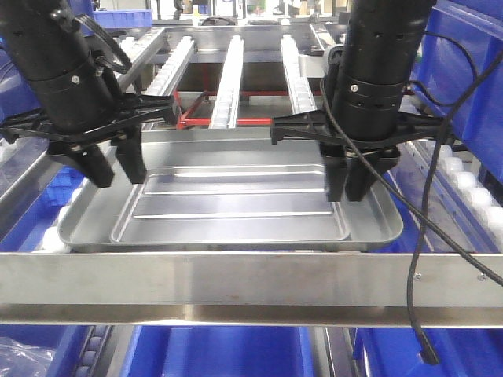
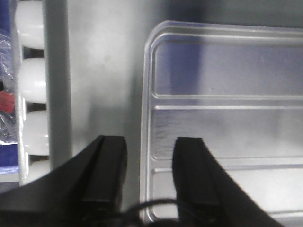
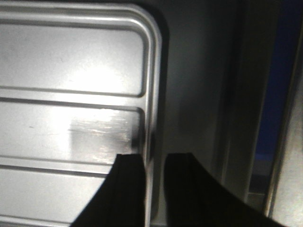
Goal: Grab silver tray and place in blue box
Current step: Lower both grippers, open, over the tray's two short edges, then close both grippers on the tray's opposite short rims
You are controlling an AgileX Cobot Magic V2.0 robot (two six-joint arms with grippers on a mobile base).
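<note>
- Nearest the front camera, a flat metal crossbar runs the full width. Blue boxes show below it.
- A black cable hangs down across the right end of that bar.
- Just behind the bar lies the silver tray, flat on the roller rack with its long side towards the camera. Its recessed centre panel with two straight ridges faces up, and nothing lies in it.
- The left hand hangs low at the tray's left end, fingers pointing down and moderately apart.
- From the left wrist, this hand has one finger over the tray's plain outer band and the other over the recessed panel. The panel's edge lies between them. Whether the tips touch the metal cannot be told.
- White rollers stand in a row just left of the tray in that view.
- The right hand is at the tray's right end, also pointing down, with only a narrow gap between its fingers.
- From the right wrist, the panel's right edge lines up with that gap (nothing is plainly pinched there). This hand sits inside the tray's outer rim.
- Farther back, long roller rails lead away from the tray.
- A red frame crosses beneath those rails.
- Blue crates stand at the far right.
</note>
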